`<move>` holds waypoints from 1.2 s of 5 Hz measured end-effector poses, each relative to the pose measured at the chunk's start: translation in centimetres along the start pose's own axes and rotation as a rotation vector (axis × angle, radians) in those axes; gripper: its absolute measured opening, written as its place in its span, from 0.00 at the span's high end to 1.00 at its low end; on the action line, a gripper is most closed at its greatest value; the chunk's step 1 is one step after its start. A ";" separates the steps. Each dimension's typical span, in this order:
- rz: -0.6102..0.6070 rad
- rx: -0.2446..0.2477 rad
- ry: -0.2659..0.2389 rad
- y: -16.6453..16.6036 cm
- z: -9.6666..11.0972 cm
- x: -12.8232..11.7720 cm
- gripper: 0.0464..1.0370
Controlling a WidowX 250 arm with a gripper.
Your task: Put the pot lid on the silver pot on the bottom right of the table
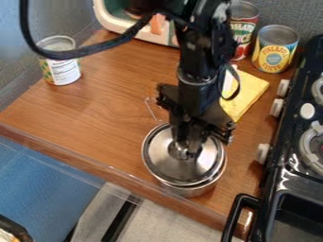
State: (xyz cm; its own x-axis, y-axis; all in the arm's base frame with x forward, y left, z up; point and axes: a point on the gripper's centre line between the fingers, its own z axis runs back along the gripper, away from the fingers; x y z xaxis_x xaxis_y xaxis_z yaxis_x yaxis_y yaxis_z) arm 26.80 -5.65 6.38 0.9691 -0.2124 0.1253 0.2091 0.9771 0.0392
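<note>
Table of brown wood grain [95,108] is standing beside a black stove with white knobs [292,187]. From the top edge, a black jointed robot arm [200,56] is hanging down, its black two-finger gripper [191,147] pointing at the lid's centre; whether the jaws are gripping anything, one cannot tell. Below, a round silver metal pot [199,190] is sitting near the table's front edge. Over its mouth, slightly off-centre, a round silver lid [166,164] is lying. Behind, a yellow cloth [251,92] is resting flat.
</note>
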 end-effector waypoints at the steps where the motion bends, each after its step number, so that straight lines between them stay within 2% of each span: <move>1: 0.001 -0.012 -0.006 -0.2 -0.2 0.0 0.77; 4: -0.012 -0.030 -0.011 -0.7 -0.8 0.4 0.77; 5: -0.009 -0.033 -0.011 -0.6 -0.8 0.5 0.71; 6: -0.007 -0.035 0.001 -0.4 -0.8 0.3 0.41</move>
State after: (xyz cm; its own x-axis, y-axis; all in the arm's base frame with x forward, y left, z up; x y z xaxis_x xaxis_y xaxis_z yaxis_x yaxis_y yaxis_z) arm 27.10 -6.04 5.60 0.9677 -0.2195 0.1239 0.2205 0.9754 0.0057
